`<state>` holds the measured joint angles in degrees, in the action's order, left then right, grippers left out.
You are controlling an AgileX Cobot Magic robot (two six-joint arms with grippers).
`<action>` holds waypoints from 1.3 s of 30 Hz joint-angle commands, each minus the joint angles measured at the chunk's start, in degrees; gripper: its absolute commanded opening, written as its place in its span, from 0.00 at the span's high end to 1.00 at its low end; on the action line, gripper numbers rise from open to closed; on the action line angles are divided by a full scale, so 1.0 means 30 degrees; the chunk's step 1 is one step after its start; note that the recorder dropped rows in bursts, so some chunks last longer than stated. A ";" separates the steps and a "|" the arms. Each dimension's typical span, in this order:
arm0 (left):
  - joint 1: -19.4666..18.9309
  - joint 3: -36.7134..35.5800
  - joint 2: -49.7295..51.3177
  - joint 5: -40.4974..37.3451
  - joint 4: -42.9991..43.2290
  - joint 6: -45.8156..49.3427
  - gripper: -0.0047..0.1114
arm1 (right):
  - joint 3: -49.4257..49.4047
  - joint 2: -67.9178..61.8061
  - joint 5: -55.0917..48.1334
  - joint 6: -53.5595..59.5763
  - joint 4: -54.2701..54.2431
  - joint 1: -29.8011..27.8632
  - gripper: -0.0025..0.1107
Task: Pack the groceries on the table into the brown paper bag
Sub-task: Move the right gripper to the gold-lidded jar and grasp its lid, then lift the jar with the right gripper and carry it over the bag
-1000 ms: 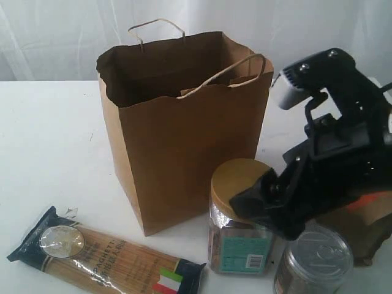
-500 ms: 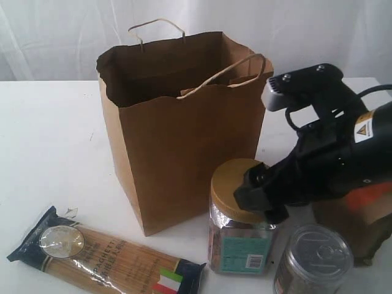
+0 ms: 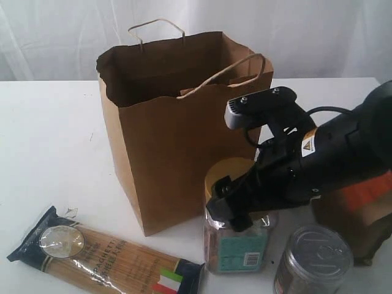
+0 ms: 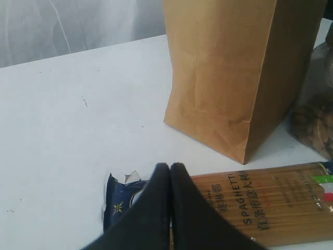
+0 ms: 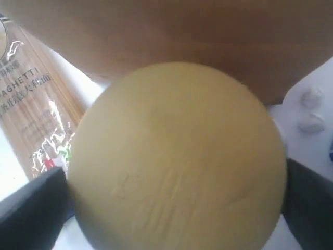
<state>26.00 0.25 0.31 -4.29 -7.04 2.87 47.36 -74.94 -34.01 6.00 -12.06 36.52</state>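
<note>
A white curtain hangs behind the plain white counter [image 3: 49, 135], which fills the exterior view. Upper centre stands the tall kraft-brown paper bag with twisted cord handles [image 3: 184, 141], upright and open-mouthed; I cannot see what lies inside it.

Over the last second the black right arm [image 3: 331, 159] has swung from the right edge toward the middle of the frame and dropped. The right fingers [image 3: 228, 211] were beside the gold-lidded clear jar [image 3: 236, 242] and now reach down over it. They are spread wide. In the right wrist view the gold lid [image 5: 177, 161] fills the picture, with one dark finger at each lower corner, so they stand either side of it and have not closed. The jar sits on the counter at lower centre, just in front of the bag's right corner. It looks like the next item to be gripped and lifted.

The long spaghetti pack with dark ends [image 3: 107, 257] lies flat at lower left, apart from the bag. The brown pouch with an orange label [image 3: 361, 214] is at the right edge, partly behind the arm. The silver tin can [image 3: 315, 257] stands at lower right, close beside the jar. It may crowd the fingers, and the lift must clear the bag's tall rim.

The left fingers [image 4: 158, 208] are pressed together, empty, above the spaghetti pack's dark end.
</note>
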 commanded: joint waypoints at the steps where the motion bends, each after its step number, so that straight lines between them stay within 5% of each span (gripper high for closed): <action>1: -0.0053 -0.0083 -0.0105 -0.0028 -0.0043 -0.0019 0.96 | 0.0039 -0.0514 0.0726 -0.0065 -0.0084 0.0019 0.05; 6: -0.0053 -0.0083 -0.0105 -0.0028 -0.0043 -0.0019 0.96 | 0.0039 -0.0658 0.1300 -0.0065 -0.0084 0.0019 0.05; 9: -0.0053 -0.0083 -0.0105 -0.0028 -0.0043 -0.0019 0.96 | 0.0039 -0.0658 0.1256 -0.0065 -0.0084 0.0019 0.14; 11: -0.0053 -0.0083 -0.0105 -0.0028 -0.0043 -0.0019 0.96 | 0.0039 -0.0658 0.1090 -0.0065 -0.0084 0.0019 0.27; 16: -0.0053 -0.0083 -0.0105 -0.0028 -0.0043 -0.0019 0.96 | -0.0142 -0.0205 0.0225 -0.0458 -0.0084 0.0019 0.80; 19: -0.0053 -0.0083 -0.0105 -0.0028 -0.0043 -0.0019 0.96 | -0.0582 0.0716 0.0362 -0.0514 0.0077 0.0196 0.97; 32: -0.0053 -0.0083 -0.0105 -0.0028 -0.0043 -0.0019 0.96 | -0.1237 0.4994 -0.0368 -0.1089 0.0081 0.0797 0.98; 39: -0.0053 -0.0083 -0.0105 -0.0028 -0.0043 -0.0019 0.96 | 0.1770 0.5882 -0.3222 0.0092 0.0676 0.2538 0.98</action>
<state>26.00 0.25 0.31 -4.29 -7.04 2.87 49.51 -58.14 -44.12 5.05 -11.15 41.75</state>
